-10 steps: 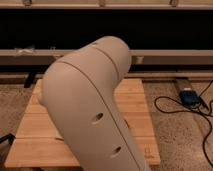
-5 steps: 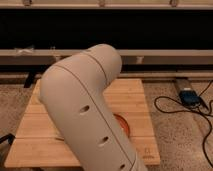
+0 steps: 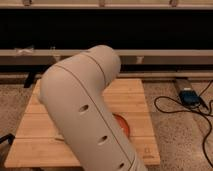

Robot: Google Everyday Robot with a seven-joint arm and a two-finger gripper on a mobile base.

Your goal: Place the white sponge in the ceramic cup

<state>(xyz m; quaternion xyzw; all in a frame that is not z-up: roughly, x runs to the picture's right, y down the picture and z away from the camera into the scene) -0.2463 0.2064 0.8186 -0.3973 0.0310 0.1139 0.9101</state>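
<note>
My arm's big beige elbow (image 3: pixel 85 110) fills the middle of the camera view and blocks most of the wooden table (image 3: pixel 130 95). The gripper is out of view, hidden beyond or behind the arm. The white sponge and the ceramic cup are both hidden. Only a sliver of the orange bowl (image 3: pixel 122 125) shows at the arm's right edge, near the table's front.
The table stands on a speckled floor. A blue box (image 3: pixel 189 96) with black cables (image 3: pixel 172 107) lies on the floor to the right. A dark shelf front with a pale rail (image 3: pixel 165 54) runs along the back.
The arm's elbow has swung left and lower across the view, uncovering more of the table's right side and more of the orange bowl's edge.
</note>
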